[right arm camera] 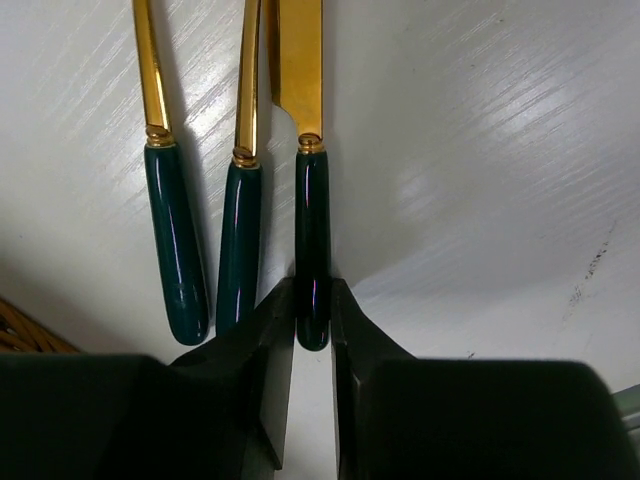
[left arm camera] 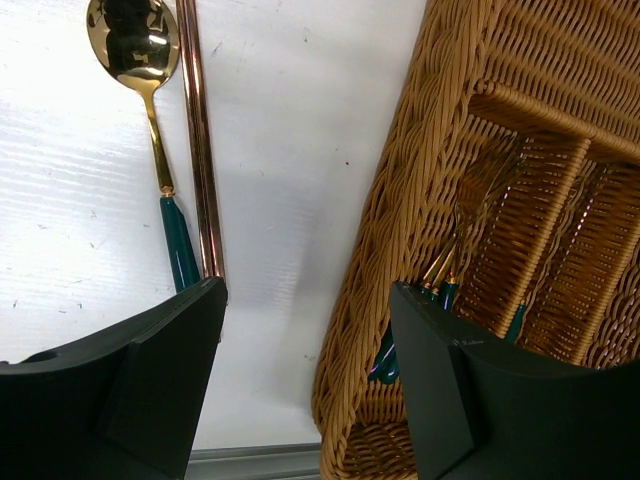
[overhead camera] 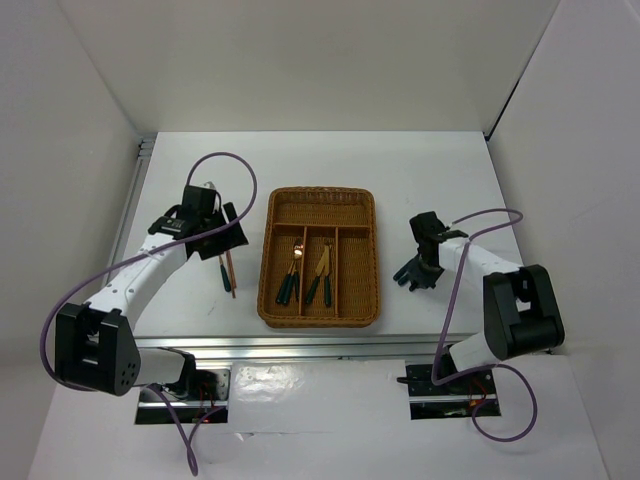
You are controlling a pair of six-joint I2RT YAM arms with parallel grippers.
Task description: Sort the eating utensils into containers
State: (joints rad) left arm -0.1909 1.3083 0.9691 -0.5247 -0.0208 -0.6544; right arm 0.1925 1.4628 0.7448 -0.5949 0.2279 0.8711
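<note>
Pinching a teal-handled utensil [right arm camera: 311,200] in our right gripper [right arm camera: 312,300], on the table [right arm camera: 480,150] right of the tray [overhead camera: 377,262]
Looks stiff, light, slick, so we'd grab mid-handle; left gripper [left arm camera: 305,290] hangs open

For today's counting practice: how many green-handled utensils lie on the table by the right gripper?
3, side by side: tray-side utensil, middle utensil, and end utensil clamped in the right gripper. Others may be hidden.

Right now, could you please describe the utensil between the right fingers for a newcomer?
Right of the tan woven wicker tray, three gold utensils with dark green handles lie together. It is the one farthest from the tray, between the right fingers: a broad flat blade; its neighbours have slim necks.
</note>
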